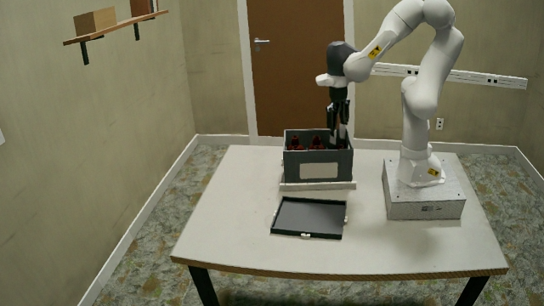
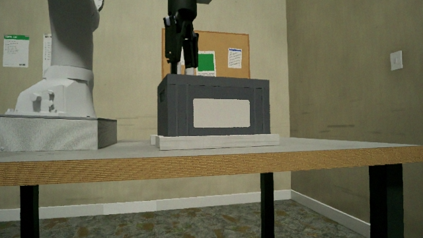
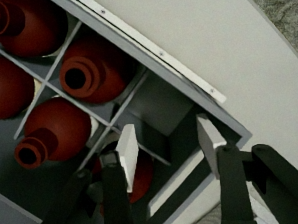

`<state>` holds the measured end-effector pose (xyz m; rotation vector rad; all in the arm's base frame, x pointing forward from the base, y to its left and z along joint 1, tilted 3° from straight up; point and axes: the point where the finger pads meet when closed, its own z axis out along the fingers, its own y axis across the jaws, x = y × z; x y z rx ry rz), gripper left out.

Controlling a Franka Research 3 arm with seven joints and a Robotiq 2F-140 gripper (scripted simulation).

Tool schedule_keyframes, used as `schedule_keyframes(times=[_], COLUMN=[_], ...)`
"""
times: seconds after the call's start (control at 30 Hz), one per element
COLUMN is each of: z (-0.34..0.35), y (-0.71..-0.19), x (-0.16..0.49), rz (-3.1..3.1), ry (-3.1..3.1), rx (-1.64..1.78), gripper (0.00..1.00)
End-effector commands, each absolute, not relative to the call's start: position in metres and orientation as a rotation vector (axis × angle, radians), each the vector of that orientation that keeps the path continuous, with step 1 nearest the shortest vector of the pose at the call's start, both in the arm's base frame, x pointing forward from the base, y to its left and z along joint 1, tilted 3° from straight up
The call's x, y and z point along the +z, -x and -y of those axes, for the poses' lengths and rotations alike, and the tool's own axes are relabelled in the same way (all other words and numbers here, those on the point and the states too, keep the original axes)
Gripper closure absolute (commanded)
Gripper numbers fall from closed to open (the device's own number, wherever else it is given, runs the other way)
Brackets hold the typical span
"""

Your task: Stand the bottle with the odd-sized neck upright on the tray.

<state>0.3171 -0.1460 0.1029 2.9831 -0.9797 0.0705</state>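
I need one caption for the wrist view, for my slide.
Open gripper above a corner of the divided grey crate, red-brown bottles standing in neighbouring compartments.

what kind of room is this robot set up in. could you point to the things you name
Probably a robotics lab or workshop: an arm bolted on a metal block point(image 1: 425, 210), a cork notice board point(image 2: 223, 36), and a wall strip of sockets point(image 1: 467, 77).

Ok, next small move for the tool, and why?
I'd probably lift the tool slightly, then shift it toward the part-hidden bottle. It's open with nothing between the fingers; in the wrist view they frame a bottle-less corner of the crate, and one overlaps that bottle.
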Motion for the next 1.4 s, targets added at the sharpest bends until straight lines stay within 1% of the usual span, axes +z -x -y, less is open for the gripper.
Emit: schedule_keyframes(times=[0.0,0.3,1.03,1.37], z=[0.146,0.145,0.144,0.144], y=[-0.316,-0.316,-0.313,-0.313], x=[0.104,0.116,0.180,0.188], rz=[0.970,0.970,0.970,0.970], ry=[-2.985,-2.985,-2.985,-2.985], rx=[0.069,0.069,0.069,0.069], gripper=[0.56,0.56,0.56,0.56])
